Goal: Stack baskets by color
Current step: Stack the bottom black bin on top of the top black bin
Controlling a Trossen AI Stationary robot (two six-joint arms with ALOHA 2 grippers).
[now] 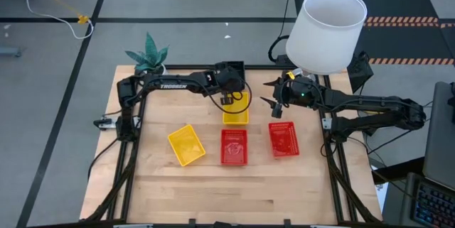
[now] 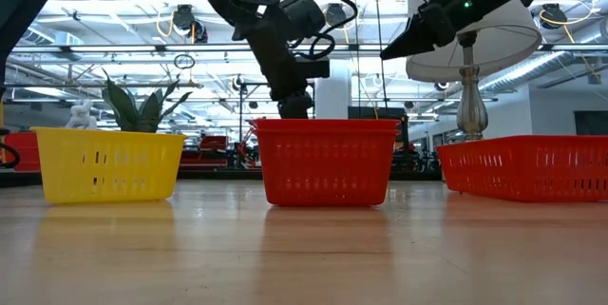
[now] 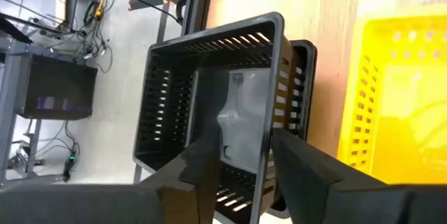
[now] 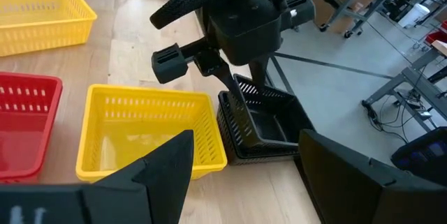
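Reading from the left, we find our left end effector (image 1: pixel 229 101) at the desk's (image 1: pixel 213 199) far edge, directly over the black baskets (image 4: pixel 262 123), its fingers (image 3: pixel 199 175) part open astride the near wall of the top one and seemingly letting it go. That stack sits just beyond the yellow basket (image 1: pixel 236 116), long axis across the edge. Farther right, our right end effector (image 1: pixel 274 94) hovers part open and empty nearby, so the left is nearer.

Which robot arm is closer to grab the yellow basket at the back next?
The left one, probably. The left gripper hangs right beside that yellow basket, over the black baskets. The right gripper waits open, farther off.
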